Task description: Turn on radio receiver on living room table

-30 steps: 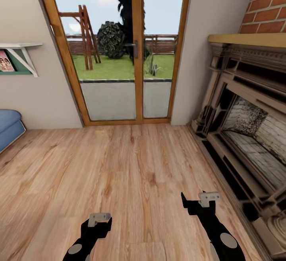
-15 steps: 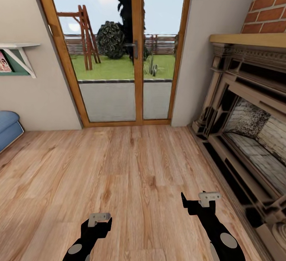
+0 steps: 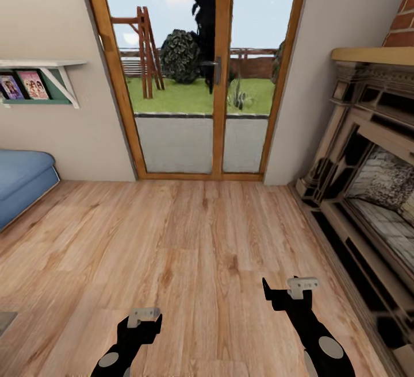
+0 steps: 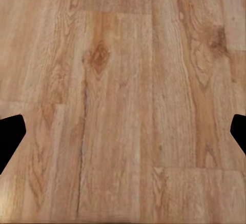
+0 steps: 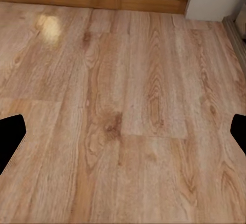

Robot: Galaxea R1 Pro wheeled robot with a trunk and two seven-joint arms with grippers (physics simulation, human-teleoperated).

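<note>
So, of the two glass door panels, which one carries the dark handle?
The left door panel: the dark handle sits on its frame edge beside the centre post. The narrower right door panel shows no handle.

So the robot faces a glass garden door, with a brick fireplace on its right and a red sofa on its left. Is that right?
Not quite: the sofa is blue, not red, as the head view shows. The rest holds: the glass door to the garden is straight ahead and the fireplace stands on the robot's right.
</note>
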